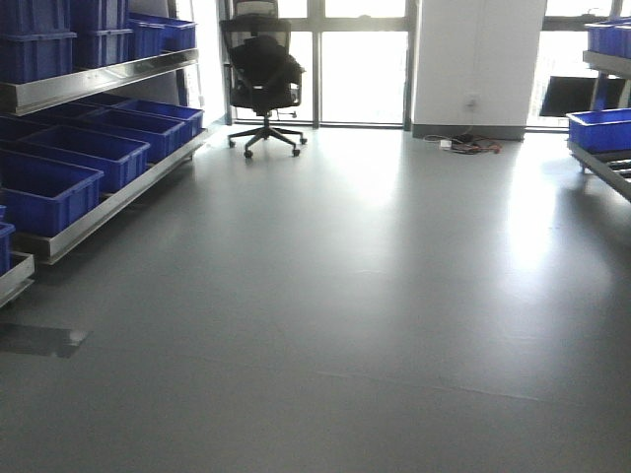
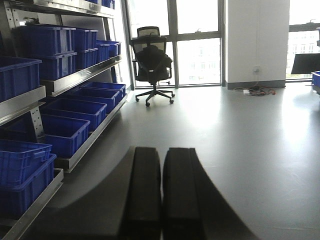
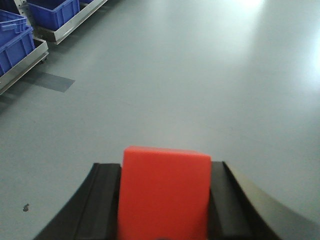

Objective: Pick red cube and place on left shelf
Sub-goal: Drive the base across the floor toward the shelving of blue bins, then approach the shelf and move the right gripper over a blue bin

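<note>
The front view shows the stainless-steel left shelf (image 1: 99, 81) with its blue plastic bins (image 1: 59, 187); no arm is in sight. In the left wrist view, the left arm's black fingers (image 2: 145, 190) are clenched together, empty and likely idle. In the right wrist view, the right arm's black fingers (image 3: 102, 200) grasp the red cube (image 3: 165, 195) between them. The shelf lies far up-left of them, so the cube is seemingly in transit.

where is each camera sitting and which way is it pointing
Exterior front: low viewpoint, facing across the glossy grey floor to the black mesh office chair by the windows; no robot parts show.
Left wrist: behind the left pincer, shut and empty, facing the same way beside the stainless-steel left shelf.
Right wrist: behind the right pincer, which grips the red cube, tilted down at the floor.
Shared: front and left wrist both see the chair; all three see blue plastic bins.
</note>
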Tool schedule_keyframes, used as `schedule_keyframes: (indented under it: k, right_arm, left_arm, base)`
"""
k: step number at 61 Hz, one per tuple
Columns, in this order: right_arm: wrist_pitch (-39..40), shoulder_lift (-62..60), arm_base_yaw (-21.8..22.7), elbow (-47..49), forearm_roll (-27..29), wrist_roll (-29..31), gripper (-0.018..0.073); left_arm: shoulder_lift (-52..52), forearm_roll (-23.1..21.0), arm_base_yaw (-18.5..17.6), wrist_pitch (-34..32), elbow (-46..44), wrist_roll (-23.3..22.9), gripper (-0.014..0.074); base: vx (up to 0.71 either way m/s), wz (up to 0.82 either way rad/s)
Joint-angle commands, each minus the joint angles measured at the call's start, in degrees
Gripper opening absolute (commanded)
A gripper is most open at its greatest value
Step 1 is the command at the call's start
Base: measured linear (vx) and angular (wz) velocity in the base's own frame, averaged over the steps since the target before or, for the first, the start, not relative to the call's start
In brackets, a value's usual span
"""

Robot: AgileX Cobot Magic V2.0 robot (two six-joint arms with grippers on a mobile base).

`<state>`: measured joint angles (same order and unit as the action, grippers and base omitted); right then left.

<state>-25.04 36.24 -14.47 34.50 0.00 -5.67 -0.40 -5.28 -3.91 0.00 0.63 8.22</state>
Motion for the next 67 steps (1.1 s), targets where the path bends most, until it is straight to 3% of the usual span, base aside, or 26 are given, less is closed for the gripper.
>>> schedule_keyframes:
  k: [1,67]
  right_arm:
    - [5.1,0.0,-0.2,1.6,-0.3,0.2,0.0057]
    - [5.1,0.0,-0.2,1.6,-0.3,0.2,0.0057]
  left_arm:
    - [0.5,-0.3,-0.2,-4.8,1.3,0.1,0.0106]
    - [0.5,-0.3,-0.2,-4.8,1.3,0.1,0.0106]
  base:
    - [0.55,0.28]
    - [0.51,0.55]
